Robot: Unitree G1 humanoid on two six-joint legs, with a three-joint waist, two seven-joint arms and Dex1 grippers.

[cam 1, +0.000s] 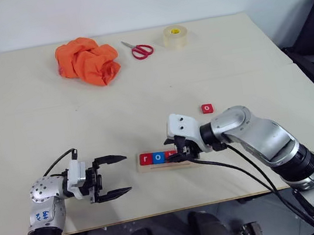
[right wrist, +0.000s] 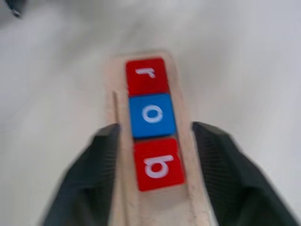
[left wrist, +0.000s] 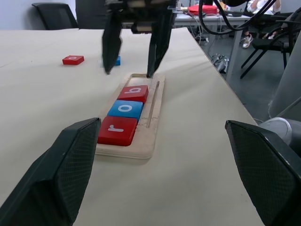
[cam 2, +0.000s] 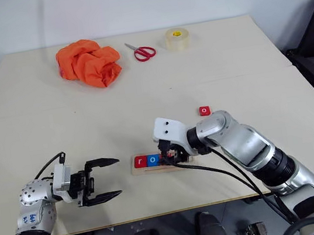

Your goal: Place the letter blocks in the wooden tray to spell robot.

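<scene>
- Left wrist view: the wooden tray (left wrist: 153,115) lies mid-frame holding three letter blocks: r (left wrist: 117,130), o (left wrist: 125,108), b (left wrist: 133,93).
- The right gripper (left wrist: 129,70) hangs over the tray's far end, fingers spread and empty.
- The left gripper (cam 1: 111,176), lower left in the left eye view, is spread too.
- Next, judged: fetch the red block (cam 1: 207,108) or the blue block (left wrist: 117,60); the second o comes first.

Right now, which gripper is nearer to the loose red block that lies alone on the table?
Right. The right gripper hangs over the wooden tray, a short way from the loose red block. The left gripper is beyond the tray's other end, much farther away.
</scene>
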